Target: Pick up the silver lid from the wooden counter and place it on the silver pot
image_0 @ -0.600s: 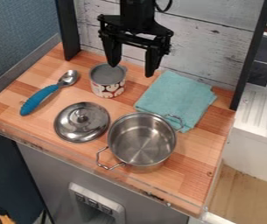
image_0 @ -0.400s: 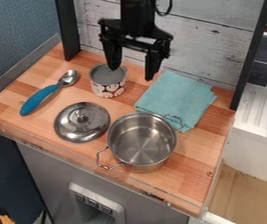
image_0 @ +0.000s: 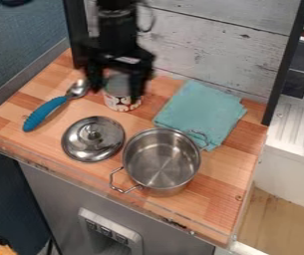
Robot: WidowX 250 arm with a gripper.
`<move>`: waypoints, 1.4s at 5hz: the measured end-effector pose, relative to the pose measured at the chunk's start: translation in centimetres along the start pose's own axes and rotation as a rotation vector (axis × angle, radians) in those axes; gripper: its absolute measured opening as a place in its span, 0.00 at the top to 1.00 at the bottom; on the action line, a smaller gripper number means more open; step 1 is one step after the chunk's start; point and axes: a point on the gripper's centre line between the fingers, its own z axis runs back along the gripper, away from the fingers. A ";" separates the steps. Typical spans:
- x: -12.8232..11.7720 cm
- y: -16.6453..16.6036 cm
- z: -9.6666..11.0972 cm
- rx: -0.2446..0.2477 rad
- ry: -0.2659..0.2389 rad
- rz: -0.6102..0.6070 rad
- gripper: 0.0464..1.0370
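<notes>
At the back left of the counter, the black gripper [image_0: 117, 94] hangs open, its two fingers at either side of a patterned cup [image_0: 121, 102]. Part of the cup's rim is hidden behind the gripper; whether they touch, I cannot tell. Left of the cup lies a spoon with a blue handle [image_0: 42, 114], its metal bowl up by the left finger. In front of the cup rests a round metal lid with a knob [image_0: 103, 151]. A steel pot [image_0: 162, 162] stands uncovered to the lid's right. Behind the pot is a folded teal cloth [image_0: 198, 110], partly under the pot's rear handle.
The wooden counter [image_0: 211, 204] has a clear raised edge along its front. Black posts rise at its back left and right [image_0: 287, 64], with a whitewashed plank wall [image_0: 214, 50] between them. A white sink unit [image_0: 294, 144] stands to the right.
The gripper has moved left and a little down, from above the gap between cup and cloth to around the cup. The cup, spoon, lid, pot and cloth have stayed in place.
</notes>
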 end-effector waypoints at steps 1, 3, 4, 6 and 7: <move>-1.3 1.6 -1.8 0.020 -0.001 0.006 0.04; -1.8 3.4 -5.1 0.081 -0.051 0.059 0.04; -1.2 3.5 -6.0 0.063 -0.053 0.061 0.04; -1.0 3.4 -6.7 0.050 -0.042 0.051 0.09; -1.1 3.1 -6.8 0.048 -0.039 0.037 0.37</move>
